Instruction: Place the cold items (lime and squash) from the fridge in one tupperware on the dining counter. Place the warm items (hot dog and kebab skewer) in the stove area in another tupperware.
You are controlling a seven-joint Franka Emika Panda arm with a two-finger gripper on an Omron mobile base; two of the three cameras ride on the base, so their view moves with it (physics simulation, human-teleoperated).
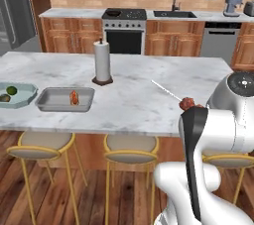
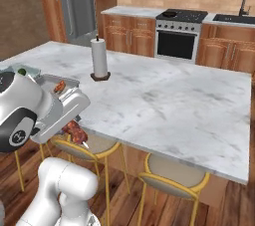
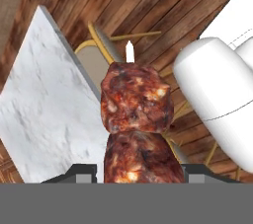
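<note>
Step in hand: carrying the kebab skewer point(image 3: 136, 119) to the dining counter point(image 1: 149, 105). Gripper point(image 3: 136, 173) closed on the meat chunks, dark finger tips at either side in the hand view; thin stick end projecting past the meat over the counter edge in the left base view. Skewer held above counter height, just off the near counter edge, above the stools point(image 1: 131, 149). Hot dog point(image 1: 74, 97) already lying in the grey tupperware point(image 1: 49, 101); lime point(image 1: 11, 90) in the pale green tupperware point(image 1: 27, 95) just beside it, with a dark item next to the lime, probably the squash. Next move, by judgement: travel left to the grey tupperware, lower, release beside the hot dog. Obstacles: counter edge during the travel; paper towel roll point(image 1: 102, 62) standing upright behind the grey tupperware, near the approach path; long stick liable to overhang the rim.
</note>
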